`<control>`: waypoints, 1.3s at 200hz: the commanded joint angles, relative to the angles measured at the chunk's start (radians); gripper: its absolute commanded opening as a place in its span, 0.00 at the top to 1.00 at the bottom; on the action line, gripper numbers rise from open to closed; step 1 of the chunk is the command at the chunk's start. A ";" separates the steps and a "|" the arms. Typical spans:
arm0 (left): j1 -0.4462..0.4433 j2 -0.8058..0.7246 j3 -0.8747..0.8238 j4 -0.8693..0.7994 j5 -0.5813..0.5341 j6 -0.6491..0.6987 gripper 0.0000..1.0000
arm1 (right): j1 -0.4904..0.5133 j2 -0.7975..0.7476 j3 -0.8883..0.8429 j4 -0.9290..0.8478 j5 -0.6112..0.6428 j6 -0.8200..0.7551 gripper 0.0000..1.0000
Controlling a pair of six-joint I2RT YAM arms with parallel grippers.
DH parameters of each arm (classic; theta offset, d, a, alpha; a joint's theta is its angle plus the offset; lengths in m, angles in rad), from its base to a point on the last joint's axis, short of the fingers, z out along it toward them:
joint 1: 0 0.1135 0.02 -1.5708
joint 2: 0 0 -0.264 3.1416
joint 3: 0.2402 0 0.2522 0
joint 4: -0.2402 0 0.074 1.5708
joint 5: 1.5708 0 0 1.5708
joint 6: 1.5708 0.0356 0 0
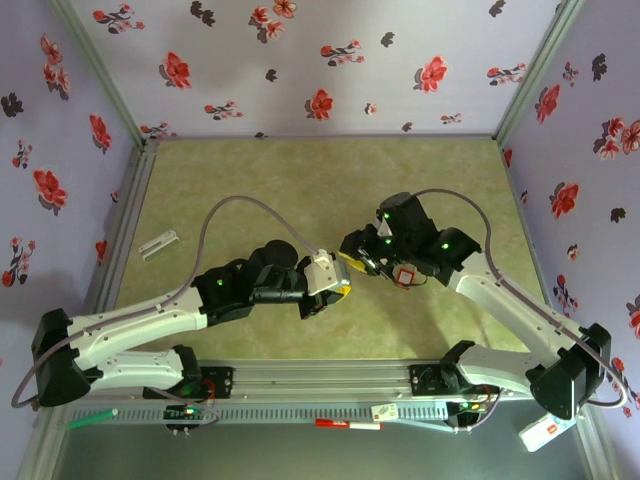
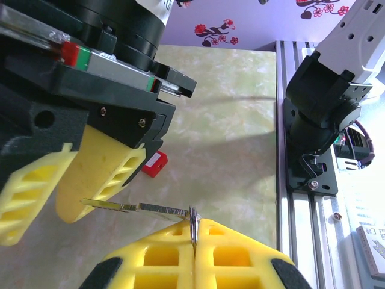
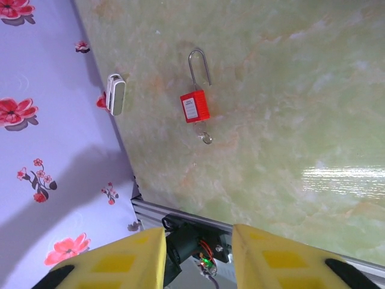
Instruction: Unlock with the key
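Observation:
My left gripper [image 2: 194, 227] is shut on the key [image 2: 141, 208], pinching its head edge-on between the yellow fingertips. The thin metal blade sticks out to the left. The blade's tip lies against a yellow finger [image 2: 102, 174] of my right gripper, which faces the left one at mid-table. The right gripper [image 3: 198, 244] has its fingers apart with nothing between them. From above, the left gripper [image 1: 338, 285] and right gripper [image 1: 358, 255] almost touch. One red padlock [image 2: 154, 164] lies on the table just to the right of them. It lies flat, its wire shackle pointing away.
A small white object [image 3: 116, 94] lies by the left wall, also seen from above [image 1: 158, 243]. The aluminium rail [image 1: 320, 378] runs along the near edge, with the right arm's base [image 2: 319, 120] on it. A red pen [image 1: 345, 425] lies in front of the rail.

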 commanded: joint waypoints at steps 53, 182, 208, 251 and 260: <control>-0.009 -0.002 0.014 -0.006 -0.028 0.026 1.00 | 0.007 0.002 -0.018 -0.025 0.006 0.012 1.00; 0.046 -0.114 -0.144 0.282 0.045 -0.276 1.00 | -0.071 -0.098 -0.095 0.183 -0.011 -0.017 0.41; 0.111 -0.162 -0.252 0.564 0.078 -0.495 1.00 | -0.143 -0.181 -0.142 0.320 -0.058 -0.058 0.36; 0.146 -0.137 -0.295 0.911 0.053 -0.711 1.00 | -0.183 -0.261 -0.210 0.584 -0.061 0.072 0.34; 0.148 -0.114 -0.294 0.981 0.052 -0.748 1.00 | -0.177 -0.260 -0.230 0.650 -0.051 0.128 0.34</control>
